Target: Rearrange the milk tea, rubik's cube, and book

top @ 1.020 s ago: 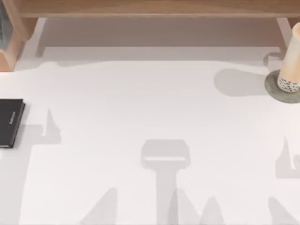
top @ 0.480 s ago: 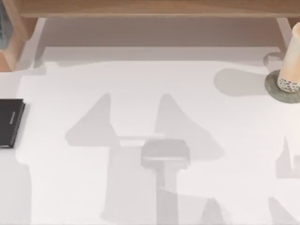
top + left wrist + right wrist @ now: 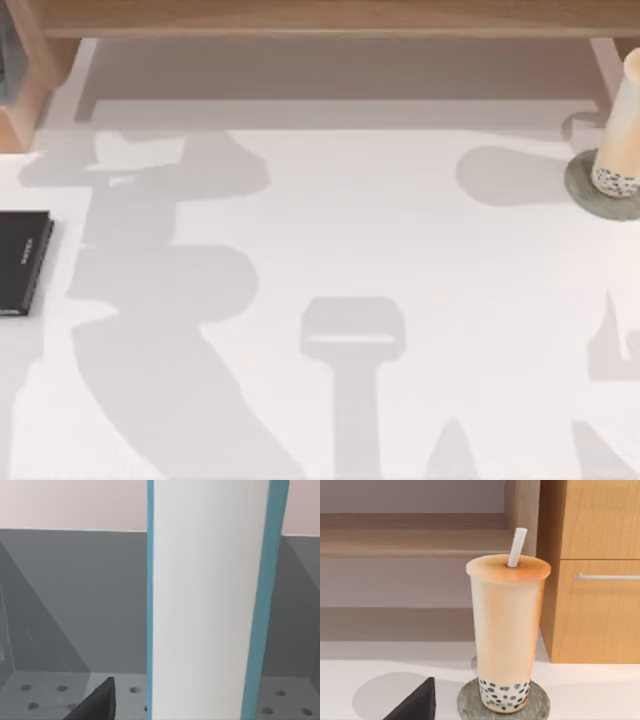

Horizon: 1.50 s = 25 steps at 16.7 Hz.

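Since a second ago, nothing solid on the table has been shifted; what's changed is the big soft shadow, which was small and low at first, then spread across the middle, and is now cast over the left side from the front edge up toward the back.

From above, the milk tea is seen standing upright at the far right edge, a tall cream-beige cup set on a flat grey round disc. A flat black book is laid at the left edge, well apart from it. A wooden shelf unit runs along the back.

In the right wrist view the cup is shown close up: smooth tapered sides, a flat lid with a white straw poking out, and dark pearls speckled at the bottom. The disc under it looks rough and stony. A wood-grain cabinet with a thin metal handle stands just beside it.

In the left wrist view another book stands on end, plain white pages edged by a thin teal-blue cover, with a grey perforated surface behind. Whether either gripper's jaws are open or closed cannot be told.
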Available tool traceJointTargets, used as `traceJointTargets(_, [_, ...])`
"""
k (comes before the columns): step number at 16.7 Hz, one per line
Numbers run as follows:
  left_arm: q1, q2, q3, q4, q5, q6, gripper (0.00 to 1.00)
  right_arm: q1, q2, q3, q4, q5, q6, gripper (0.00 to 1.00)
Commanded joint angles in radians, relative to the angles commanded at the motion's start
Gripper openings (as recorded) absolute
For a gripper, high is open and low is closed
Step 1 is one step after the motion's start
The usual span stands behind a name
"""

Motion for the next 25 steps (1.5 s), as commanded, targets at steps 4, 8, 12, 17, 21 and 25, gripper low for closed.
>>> traceJointTargets(4, [0.018,0.090,0.067,0.028,0.020,0.000,1.00,0.000,0.000,0.000,0.000,0.000,0.000,1.00])
traceJointTargets(8, [0.013,0.087,0.062,0.026,0.018,0.000,1.00,0.000,0.000,0.000,0.000,0.000,0.000,1.00])
traceJointTargets(12, [0.008,0.122,0.116,0.012,0.010,-0.001,1.00,0.000,0.000,0.000,0.000,0.000,0.000,1.00])
traceJointTargets(17, [-0.008,0.188,0.215,-0.021,-0.004,-0.001,1.00,0.000,0.000,0.000,0.000,0.000,0.000,1.00])
traceJointTargets(21, [-0.008,0.190,0.218,-0.022,-0.005,-0.001,1.00,0.000,0.000,0.000,0.000,0.000,0.000,1.00])
traceJointTargets(25, [-0.008,0.190,0.218,-0.022,-0.005,-0.001,0.70,0.000,0.000,0.000,0.000,0.000,0.000,1.00])
